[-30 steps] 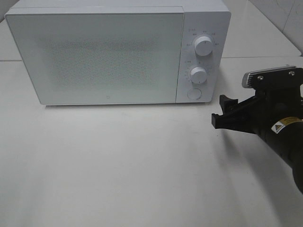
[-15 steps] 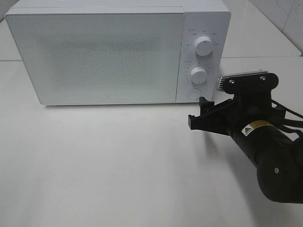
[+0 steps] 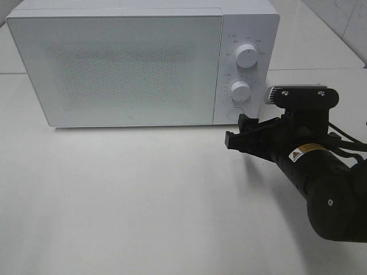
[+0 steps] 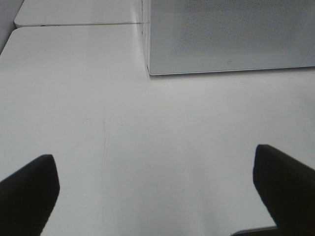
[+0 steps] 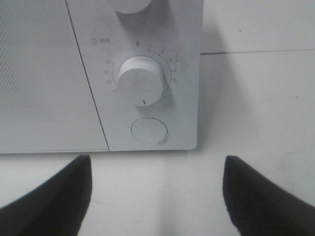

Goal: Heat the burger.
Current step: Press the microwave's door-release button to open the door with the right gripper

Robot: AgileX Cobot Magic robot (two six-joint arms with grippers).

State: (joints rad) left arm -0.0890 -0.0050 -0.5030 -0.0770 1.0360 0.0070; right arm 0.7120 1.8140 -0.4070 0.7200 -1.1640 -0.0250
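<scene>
The burger is out of view. A white microwave (image 3: 137,69) stands at the back of the table with its door shut. My right gripper (image 3: 238,130) hovers open and empty just in front of the control panel's lower corner. In the right wrist view the right gripper (image 5: 156,167) faces the round door button (image 5: 149,131) below the timer knob (image 5: 141,81), with a small gap between them. My left gripper (image 4: 153,162) appears only in the left wrist view, open and empty over bare table, facing the microwave's (image 4: 231,39) left front corner.
The panel carries an upper knob (image 3: 246,55) and a lower knob (image 3: 241,90) above the round button (image 3: 234,113). White table (image 3: 126,195) spreads in front of the microwave. A tiled wall rises at the back right.
My right arm has swung left and in toward the microwave's control panel; its gripper now sits by the round button. Most of that move came early, then a slight shift.
</scene>
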